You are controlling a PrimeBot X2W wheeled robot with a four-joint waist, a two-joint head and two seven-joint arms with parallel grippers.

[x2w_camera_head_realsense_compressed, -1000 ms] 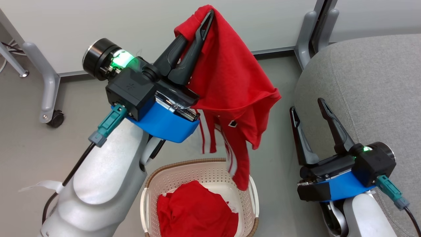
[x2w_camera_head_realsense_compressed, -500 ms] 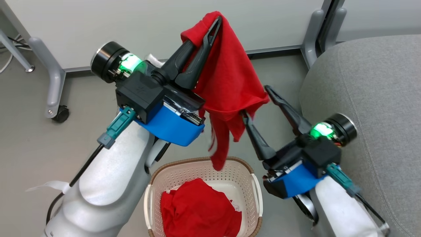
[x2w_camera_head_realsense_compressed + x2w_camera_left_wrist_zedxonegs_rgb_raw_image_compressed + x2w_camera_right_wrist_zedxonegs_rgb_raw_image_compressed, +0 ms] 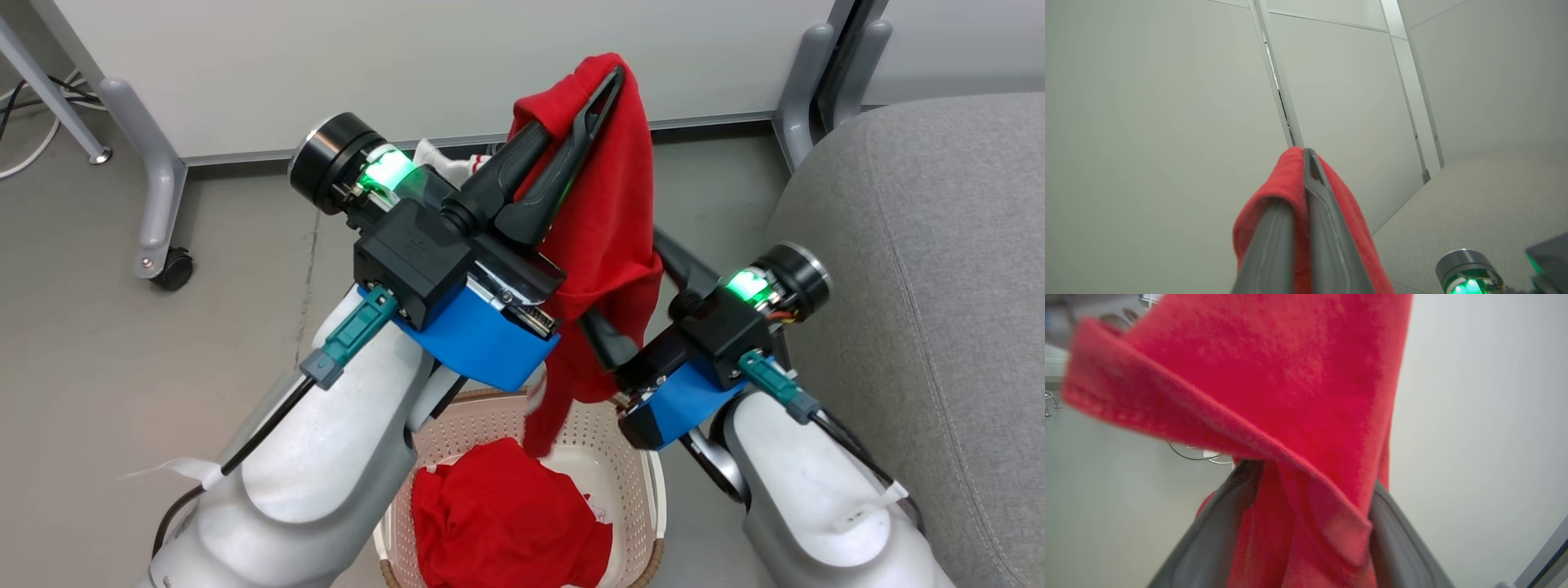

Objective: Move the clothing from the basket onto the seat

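Observation:
My left gripper (image 3: 608,77) is raised and shut on the top of one piece of red clothing (image 3: 612,212), which hangs down over the basket (image 3: 653,490). The left wrist view shows the same pinch: both fingers (image 3: 1327,228) pressed together on the red cloth (image 3: 1274,204). My right gripper (image 3: 624,282) stands open, its fingers either side of the hanging cloth's lower part, tips hidden behind it. The right wrist view has red fabric (image 3: 1290,375) between the spread fingers (image 3: 1216,531). A second red garment (image 3: 506,523) lies in the basket. The grey seat (image 3: 922,245) is at the right.
A white partition wall runs along the back on grey legs, one with a caster (image 3: 171,269) at the left and another leg (image 3: 804,82) beside the seat. Cables (image 3: 24,122) lie on the floor at the far left. Grey floor surrounds the basket.
My right gripper has swung from beside the seat left to the hanging garment, and its open fingers now straddle it. The left gripper keeps its grip. The camera has shifted.

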